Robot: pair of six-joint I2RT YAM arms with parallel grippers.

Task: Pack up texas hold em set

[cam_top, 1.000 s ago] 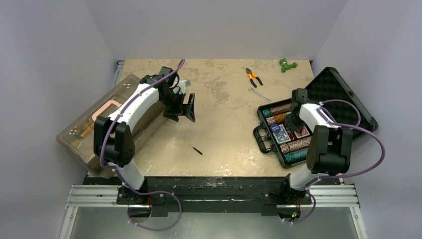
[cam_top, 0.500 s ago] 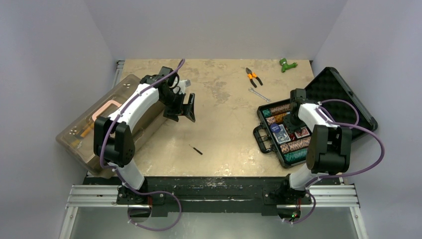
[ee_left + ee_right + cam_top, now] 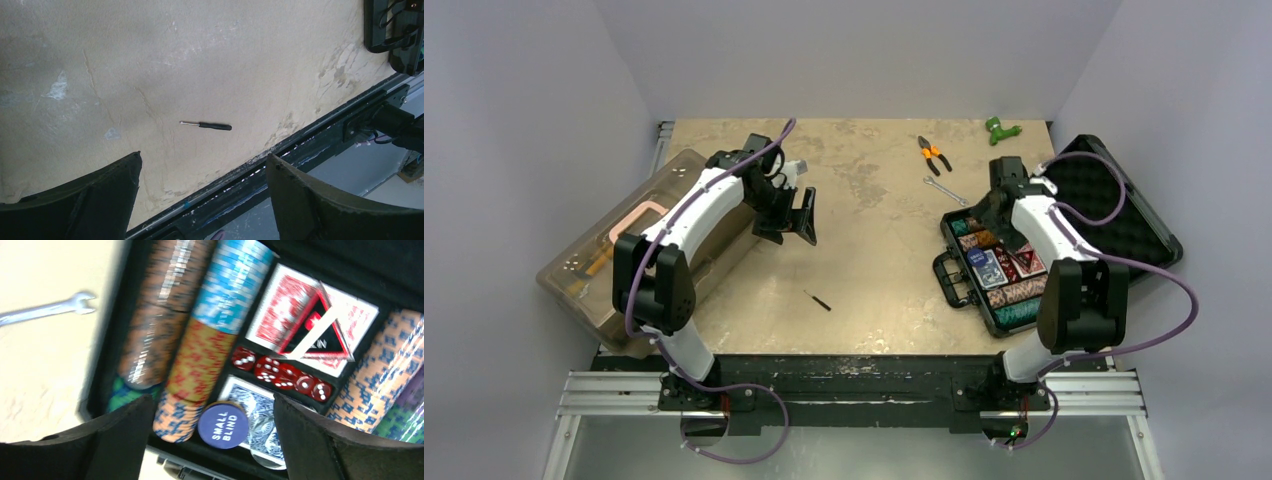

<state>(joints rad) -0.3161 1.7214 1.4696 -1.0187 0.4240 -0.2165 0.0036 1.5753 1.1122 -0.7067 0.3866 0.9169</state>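
Mottled beige tabletop, grey walls on three sides.

Right claw: fingers spread wide with nothing between them, hovering over the open tray of the black rectangular hard case.
- Under the gap lies a round blue button lettered SMALL BLIND, resting partly on the blue card deck.
- Just beyond is a row of red dice in their slot.
- Past the dice is the red card deck, with a black-and-red triangular marker lying askew on top.
- Rows of striped poker chips fill the channels on either side.

Judgement: a wide stance above the tray suits either setting a piece down or reaching for one; the frames do not say which. The marker sits crooked, so it may foul the closing.

The foam-lined lid lies open flat beyond the tray, at the far right. Shutting it looks like the main step left. A silver wrench lies on the tabletop just outside the case.

Left claw: also wide and empty, held above bare tabletop near a small black-handled screwdriver and well apart from the case. It is probably parked there to leave the right arm room.

A translucent brown toolbox sits at the left edge.
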